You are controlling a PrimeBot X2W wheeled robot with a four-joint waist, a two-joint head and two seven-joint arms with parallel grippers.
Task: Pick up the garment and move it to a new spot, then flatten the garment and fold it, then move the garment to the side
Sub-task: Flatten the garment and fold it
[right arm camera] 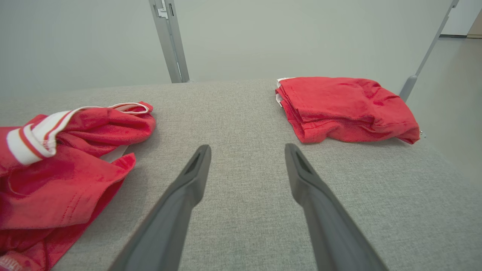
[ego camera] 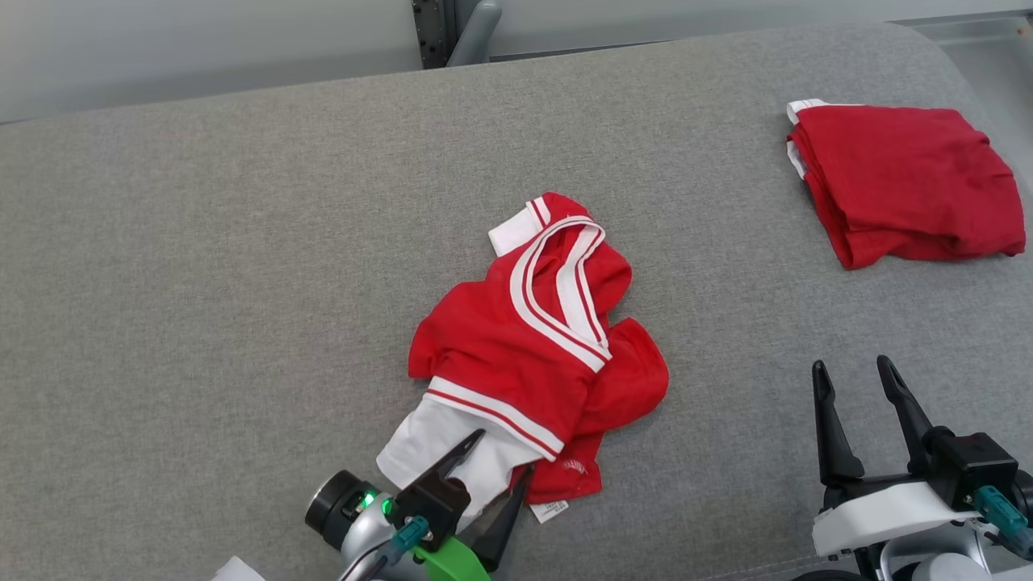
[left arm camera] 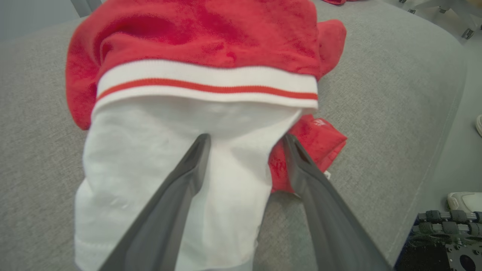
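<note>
A crumpled red garment [ego camera: 533, 355] with white striped trim and a white sleeve lies mid-table; it also appears as the garment [left arm camera: 203, 49] in the left wrist view and the garment [right arm camera: 64, 165] in the right wrist view. My left gripper [ego camera: 500, 456] is open at its near end, jaws straddling the white sleeve [left arm camera: 162, 158] without closing on it. My right gripper [ego camera: 855, 375] stands open over bare table at the lower right, well apart from the cloth, with nothing between its fingers [right arm camera: 196, 169].
A folded red garment [ego camera: 904, 181] rests at the table's far right, also seen as the folded pile [right arm camera: 346, 107]. The grey fabric table [ego camera: 242, 282] ends in a rounded right edge. A metal post [right arm camera: 169, 41] rises behind it.
</note>
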